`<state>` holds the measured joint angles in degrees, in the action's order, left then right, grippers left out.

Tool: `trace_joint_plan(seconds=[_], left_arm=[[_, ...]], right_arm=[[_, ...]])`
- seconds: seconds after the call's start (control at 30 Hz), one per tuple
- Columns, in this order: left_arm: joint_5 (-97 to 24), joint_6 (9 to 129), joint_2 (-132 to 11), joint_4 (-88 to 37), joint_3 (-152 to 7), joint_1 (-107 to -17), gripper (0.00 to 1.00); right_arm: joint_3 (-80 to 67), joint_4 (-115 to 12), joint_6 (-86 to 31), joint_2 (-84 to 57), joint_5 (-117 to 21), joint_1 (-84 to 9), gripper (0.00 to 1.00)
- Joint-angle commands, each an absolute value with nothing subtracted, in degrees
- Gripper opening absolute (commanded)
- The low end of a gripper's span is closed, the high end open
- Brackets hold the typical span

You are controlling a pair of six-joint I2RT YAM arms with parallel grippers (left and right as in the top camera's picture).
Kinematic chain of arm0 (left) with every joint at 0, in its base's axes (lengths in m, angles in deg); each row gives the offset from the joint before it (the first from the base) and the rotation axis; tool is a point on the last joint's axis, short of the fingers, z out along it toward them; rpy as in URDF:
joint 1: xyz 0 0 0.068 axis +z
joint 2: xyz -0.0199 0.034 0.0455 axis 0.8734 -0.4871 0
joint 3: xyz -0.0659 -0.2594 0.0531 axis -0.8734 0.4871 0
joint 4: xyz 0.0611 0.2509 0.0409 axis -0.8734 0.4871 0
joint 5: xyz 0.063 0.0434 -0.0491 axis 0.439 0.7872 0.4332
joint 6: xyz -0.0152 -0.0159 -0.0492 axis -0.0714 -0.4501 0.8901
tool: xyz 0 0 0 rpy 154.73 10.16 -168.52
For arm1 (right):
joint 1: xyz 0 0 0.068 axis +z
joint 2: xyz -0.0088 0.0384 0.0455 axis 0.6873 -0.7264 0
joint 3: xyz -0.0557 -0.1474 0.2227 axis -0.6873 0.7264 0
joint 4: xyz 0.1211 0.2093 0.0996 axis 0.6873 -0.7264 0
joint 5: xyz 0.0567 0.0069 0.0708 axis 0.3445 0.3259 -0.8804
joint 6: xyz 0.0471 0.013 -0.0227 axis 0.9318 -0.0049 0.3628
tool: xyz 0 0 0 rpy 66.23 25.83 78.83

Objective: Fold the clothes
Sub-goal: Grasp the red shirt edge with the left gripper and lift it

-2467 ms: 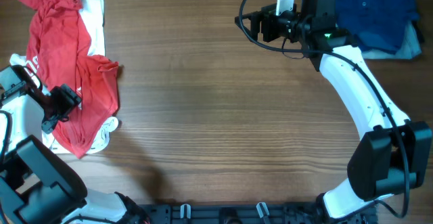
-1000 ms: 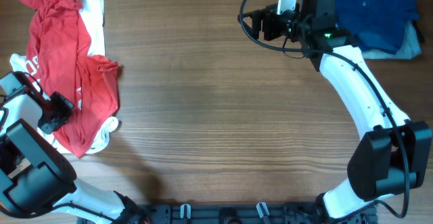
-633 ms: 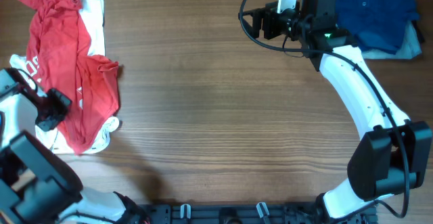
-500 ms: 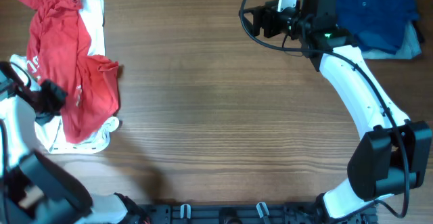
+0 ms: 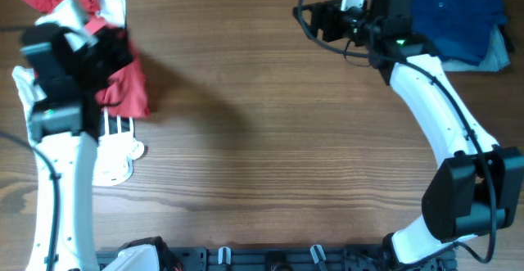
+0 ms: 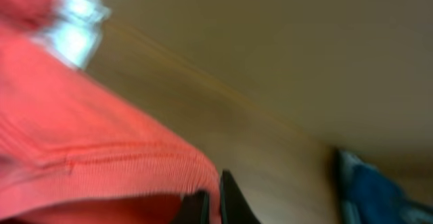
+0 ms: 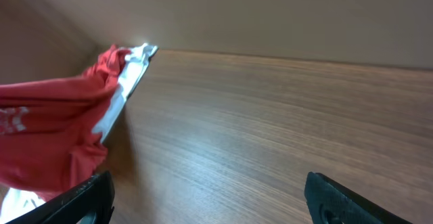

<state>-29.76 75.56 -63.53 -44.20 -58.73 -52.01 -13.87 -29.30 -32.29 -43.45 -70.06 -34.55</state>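
Your left jaws are pinched shut on the red shirt (image 5: 127,91), held up over the tabletop's (image 5: 262,156) far-left end. In the wrist view the cloth drapes to their left. Your right jaws gape empty, well apart.

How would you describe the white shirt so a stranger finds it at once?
Go to the left edge of the wooden table, where the left arm holds up a red shirt. The white shirt lies flat on the table beneath it. Only it is white with black print.
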Motion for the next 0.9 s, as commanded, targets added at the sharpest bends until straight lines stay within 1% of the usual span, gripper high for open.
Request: trace_joint_plan(seconds=[0.0,0.2,0.3,0.4,0.53,0.67,0.73,0.87], left_arm=[[-28.7,81.8,-66.6,-52.7,-59.5,-61.3,0.04],[-28.7,85.7,-74.1,-71.8,-59.5,-71.9,0.04],[-27.7,85.7,-76.7,-79.7,-59.6,-74.7,0.04],[-24.1,87.3,-77.4,-84.4,-59.6,-76.2,0.04],[-22.6,88.5,-77.4,-88.6,-60.2,-76.7,0.04],[-23.2,90.8,-77.2,-88.7,-61.9,-76.8,0.04],[-24.1,91.8,-77.0,-88.7,-62.8,-76.8,0.04],[-24.8,92.1,-76.1,-87.6,-65.0,-76.8,0.04]], right_arm=[[-15.2,-29.2,-28.9,-43.4,-74.5,-39.0,0.9],[-15.2,-30.1,-28.9,-42.9,-82.6,-47.2,0.9],[-15.2,-33.1,-29.3,-42.9,-83.7,-49.2,0.9],[-15.2,-37.0,-32.9,-42.9,-84.1,-49.4,0.9],[-15.2,-41.0,-40.4,-42.9,-88.0,-48.5,0.93],[-15.2,-42.4,-49.9,-43.3,-91.2,-46.4,0.96],[-15.0,-42.5,-52.8,-43.7,-91.2,-44.9,0.96],[-15.0,-39.0,-56.4,-45.7,-91.8,-37.9,0.96]])
